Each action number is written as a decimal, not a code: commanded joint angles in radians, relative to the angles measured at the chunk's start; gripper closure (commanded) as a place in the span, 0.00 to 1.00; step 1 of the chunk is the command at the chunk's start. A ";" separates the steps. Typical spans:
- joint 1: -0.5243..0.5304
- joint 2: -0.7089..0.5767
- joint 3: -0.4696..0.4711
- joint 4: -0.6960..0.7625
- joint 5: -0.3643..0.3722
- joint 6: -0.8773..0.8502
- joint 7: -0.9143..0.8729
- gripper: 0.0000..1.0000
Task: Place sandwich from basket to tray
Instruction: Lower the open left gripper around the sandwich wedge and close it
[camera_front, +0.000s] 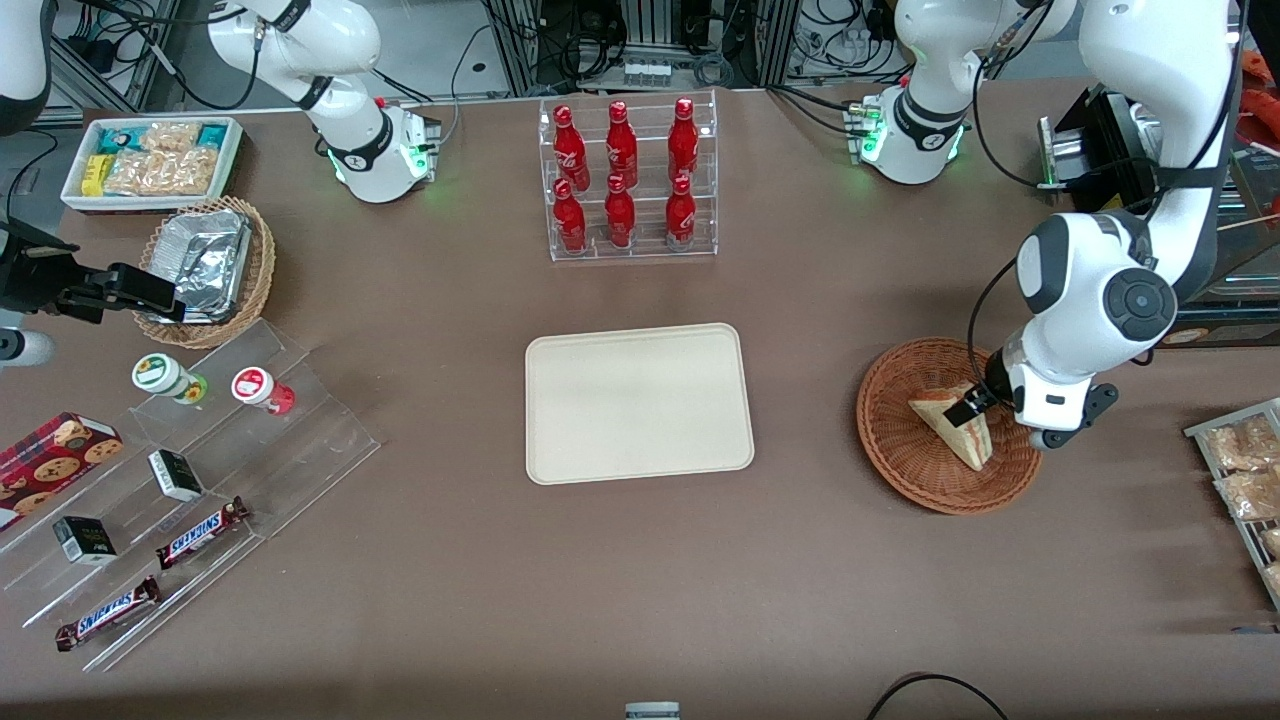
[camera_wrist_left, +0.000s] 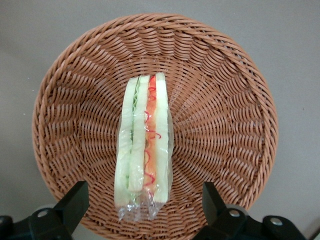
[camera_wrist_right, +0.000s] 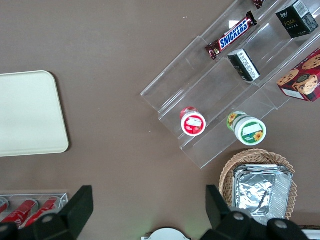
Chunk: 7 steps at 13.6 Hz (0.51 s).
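The sandwich (camera_front: 962, 438) lies in the reddish-brown wicker basket (camera_front: 885, 425) toward the working arm's end of the table, wrapped in clear film. In the left wrist view it (camera_wrist_left: 145, 135) shows its cut edge with green, white and red layers, resting across the middle of the basket (camera_wrist_left: 225, 115). My gripper (camera_front: 970, 408) hangs well above the basket, open, and its two black fingers (camera_wrist_left: 75, 200) stand wide on either side of the sandwich's end without touching it; the gripper's midpoint (camera_wrist_left: 144, 202) is over the film tail. The cream tray (camera_front: 640, 402) sits bare at the table's middle.
A clear rack of red bottles (camera_front: 630, 180) stands farther from the camera than the tray. A wire rack of snack packets (camera_front: 1245, 480) lies beside the basket at the table's edge. Toward the parked arm's end are a foil-lined basket (camera_front: 205, 265), a white snack bin (camera_front: 150, 160) and an acrylic stand (camera_front: 190, 500).
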 joint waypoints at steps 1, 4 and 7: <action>0.008 0.021 -0.008 -0.010 -0.011 0.037 -0.031 0.00; 0.008 0.053 -0.008 -0.011 -0.011 0.065 -0.031 0.00; 0.008 0.075 -0.008 -0.023 -0.011 0.088 -0.031 0.02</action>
